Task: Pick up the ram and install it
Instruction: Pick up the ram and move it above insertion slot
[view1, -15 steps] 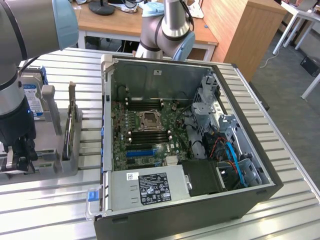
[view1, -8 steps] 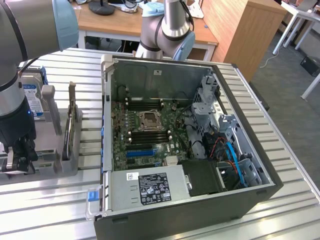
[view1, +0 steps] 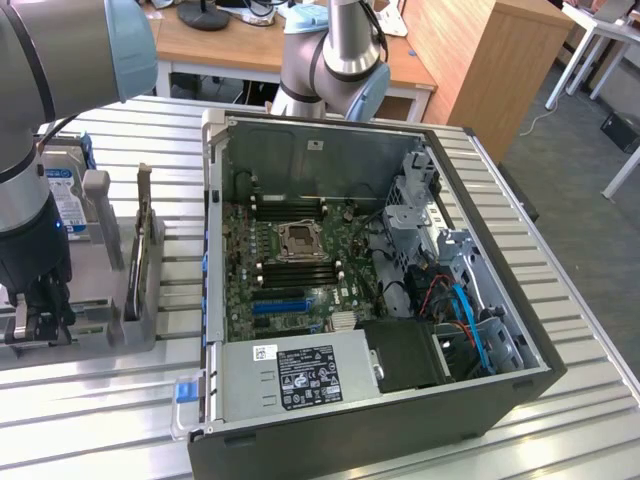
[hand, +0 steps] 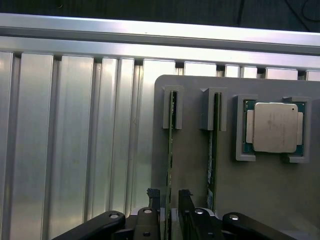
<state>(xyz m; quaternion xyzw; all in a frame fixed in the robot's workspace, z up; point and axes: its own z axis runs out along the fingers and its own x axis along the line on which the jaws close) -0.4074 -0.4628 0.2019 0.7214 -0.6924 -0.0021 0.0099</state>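
The ram (hand: 170, 150) is a thin green stick standing on edge in a grey holder (hand: 195, 170), its far end in a small grey bracket. My gripper (hand: 168, 197) is down over its near end, one black finger (hand: 152, 200) on each side. The jaws are open, with a narrow gap showing on each side of the board. A second green stick (hand: 212, 145) stands parallel beside it. In the exterior view my gripper (view1: 40, 315) is low over the holder (view1: 100, 310) at that view's left. The open computer case (view1: 480, 300) shows its motherboard (view1: 250, 240).
A square silver processor chip (hand: 275, 127) sits in a bracket on the same holder. A hard drive (view1: 65, 195) with a blue label stands on the holder, at its back. The board has a processor socket (view1: 298, 240) and a blue slot (view1: 280, 303). Everything rests on a ribbed aluminium table (view1: 560, 300).
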